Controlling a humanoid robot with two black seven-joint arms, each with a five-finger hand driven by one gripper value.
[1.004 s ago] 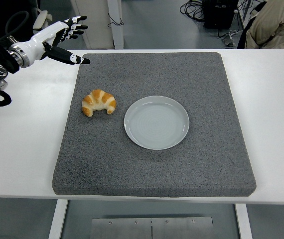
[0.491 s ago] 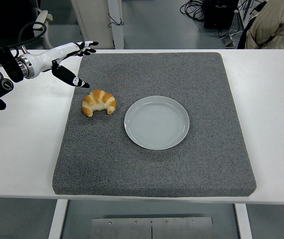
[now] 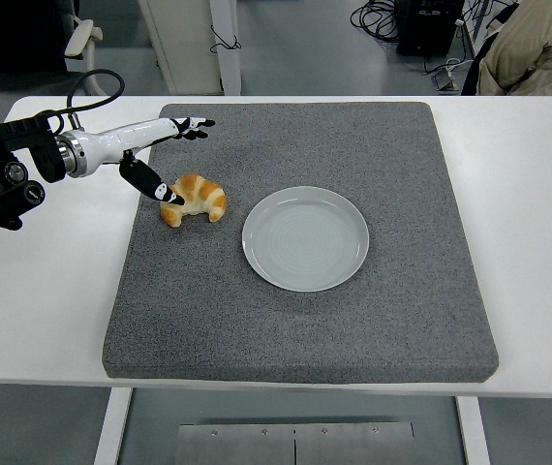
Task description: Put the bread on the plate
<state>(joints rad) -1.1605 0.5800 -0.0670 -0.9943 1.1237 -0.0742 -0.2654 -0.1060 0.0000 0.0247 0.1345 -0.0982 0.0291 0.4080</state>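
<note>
A golden croissant lies on the grey mat, left of an empty pale plate. My left hand reaches in from the left, just above and left of the croissant. Its fingers are spread out over the mat and the thumb tip is at the croissant's left end. The hand holds nothing. The right arm is out of view.
The mat lies on a white table. A person's beige sleeve shows at the top right, beyond the table. Cables and furniture legs are on the floor behind.
My left hand has come down and to the right, from above the table's left back part to the croissant's left end. The croissant and plate have not moved.
</note>
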